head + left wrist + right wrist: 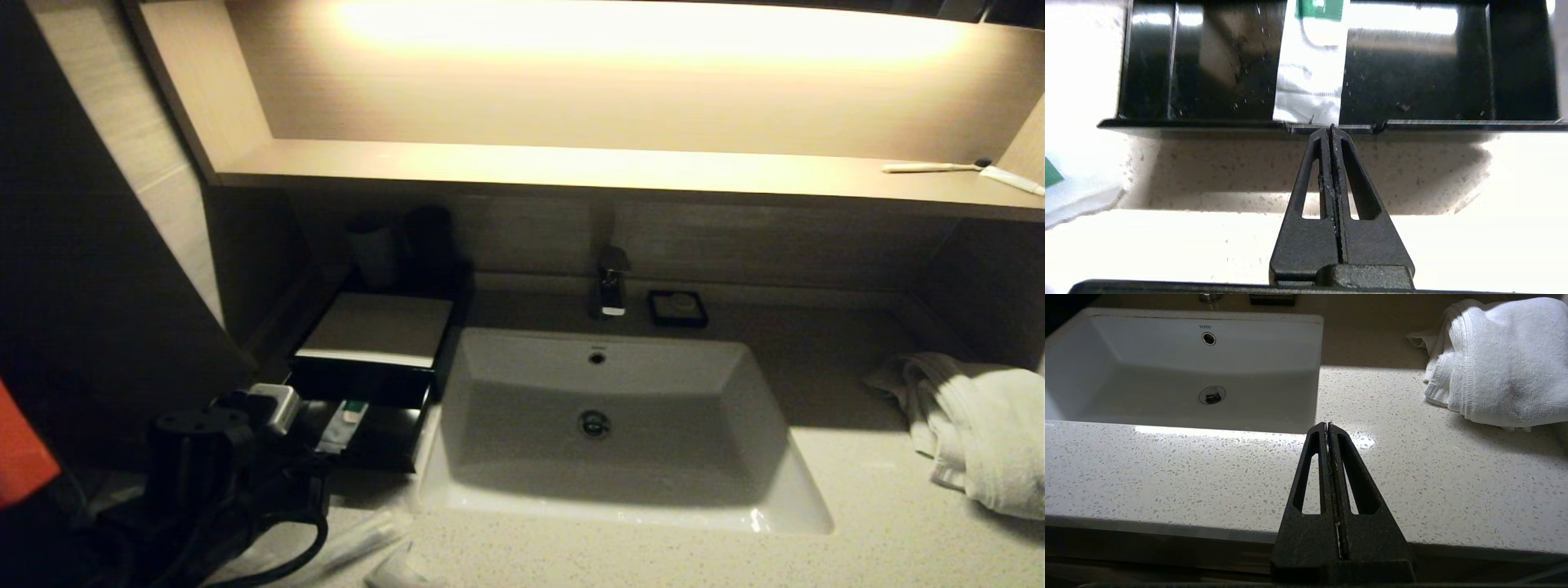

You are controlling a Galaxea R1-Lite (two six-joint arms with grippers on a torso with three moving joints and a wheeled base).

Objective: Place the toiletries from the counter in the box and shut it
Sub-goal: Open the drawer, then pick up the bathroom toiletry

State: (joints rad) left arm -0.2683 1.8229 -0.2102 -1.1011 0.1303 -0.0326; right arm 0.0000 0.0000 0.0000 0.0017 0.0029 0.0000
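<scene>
The black box (371, 371) stands left of the sink, with a pale top and its black drawer (384, 445) pulled out. A white and green sachet (343, 420) lies in the drawer and also shows in the left wrist view (1310, 81). My left gripper (1331, 128) is shut and empty, its tip at the drawer's front rim (1208, 123). Clear-wrapped toiletries (367, 539) lie on the counter in front of the box. Another white and green packet (1061, 192) lies beside the drawer. My right gripper (1327, 425) is shut and empty above the counter's front edge, right of the sink.
The white sink (604, 490) fills the middle, with a tap (611, 286) and a black soap dish (677, 308) behind it. A white towel (980, 425) lies at the right. Dark cups (400, 245) stand behind the box. A toothbrush (931, 167) lies on the lit shelf.
</scene>
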